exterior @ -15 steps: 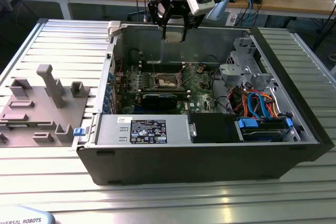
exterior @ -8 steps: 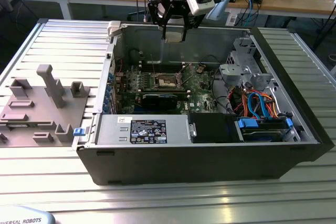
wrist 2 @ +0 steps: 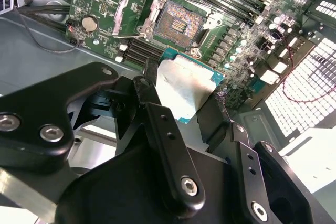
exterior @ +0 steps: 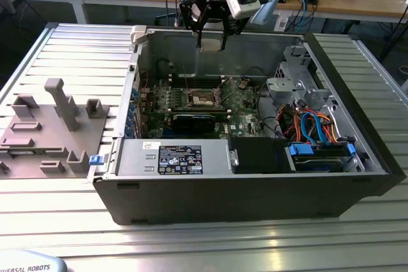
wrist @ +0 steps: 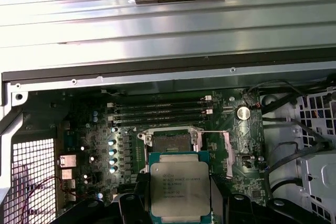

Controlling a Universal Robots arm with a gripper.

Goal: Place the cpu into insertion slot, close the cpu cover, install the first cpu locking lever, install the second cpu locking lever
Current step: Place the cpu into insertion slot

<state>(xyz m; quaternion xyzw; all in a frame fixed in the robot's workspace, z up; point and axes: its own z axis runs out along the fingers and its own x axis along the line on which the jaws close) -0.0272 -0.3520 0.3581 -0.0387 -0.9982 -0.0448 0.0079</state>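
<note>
Overhead, the gripper [exterior: 211, 42] clenched the cpu [wrist: 180, 190] flat by its edges, the open insertion slot [wrist: 169, 141] well apart below it.

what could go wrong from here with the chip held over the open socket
1. The gripper holds the chip only by its edges, above the green board; a slip might drop it onto the parts there.
2. The socket lies bare, so a descent that is off-square could damage its contacts.
3. The cover stands open beside the socket, where a finger may catch it.
</note>
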